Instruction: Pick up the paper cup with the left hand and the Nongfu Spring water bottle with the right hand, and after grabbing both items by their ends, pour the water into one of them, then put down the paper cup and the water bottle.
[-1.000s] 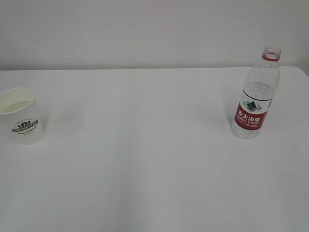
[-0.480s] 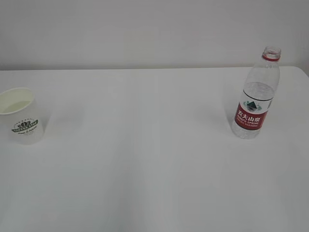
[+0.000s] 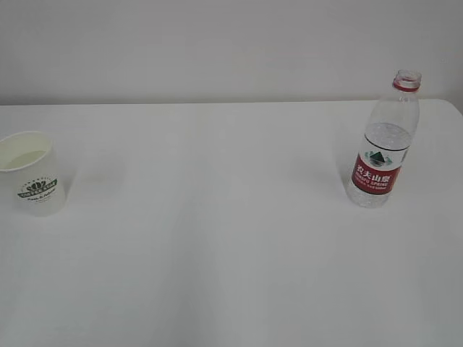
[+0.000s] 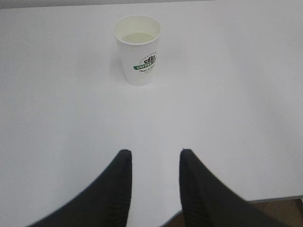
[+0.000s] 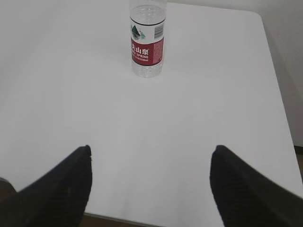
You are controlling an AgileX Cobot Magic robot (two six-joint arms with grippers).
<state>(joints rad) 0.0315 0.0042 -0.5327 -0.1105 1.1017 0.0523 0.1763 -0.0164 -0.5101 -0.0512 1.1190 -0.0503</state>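
Note:
The white paper cup [image 3: 32, 182] with its green logo stands upright at the left; in the left wrist view the paper cup [image 4: 138, 49] is far ahead, with pale liquid inside. My left gripper [image 4: 154, 152] hangs near the table's front edge, open, nothing between its fingers. The Nongfu Spring water bottle [image 3: 382, 143], uncapped, red-labelled, stands upright at the right; the right wrist view shows the bottle [image 5: 147, 40] well ahead. My right gripper [image 5: 151, 149] is wide open and empty. Neither gripper appears in the exterior view.
The white table [image 3: 231, 238] stretches between cup and bottle. Its right edge [image 5: 279, 94] runs close to the bottle, and its front edge [image 4: 279, 199] lies just under my grippers. A pale wall stands behind.

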